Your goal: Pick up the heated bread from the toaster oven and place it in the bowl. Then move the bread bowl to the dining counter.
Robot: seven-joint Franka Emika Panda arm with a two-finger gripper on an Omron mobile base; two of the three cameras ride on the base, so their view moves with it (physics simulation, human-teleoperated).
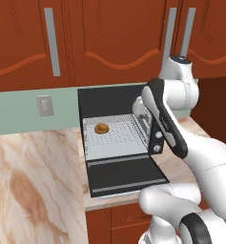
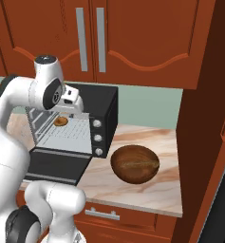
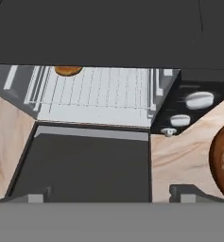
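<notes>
On the wire rack of the open toaster oven (image 1: 115,138) the bread (image 1: 101,128) sits unpicked, the bowl (image 2: 135,163) empty beside it, the gripper (image 3: 111,194) spread above the door.

marble counter (image 2: 166,142) under red wood wall cabinets carries two things: black toaster oven (image 2: 102,107) at the back, door dropped flat toward the front edge; dark wooden bowl (image 2: 135,163) just right of it on bare marble, near the knobs
</notes>
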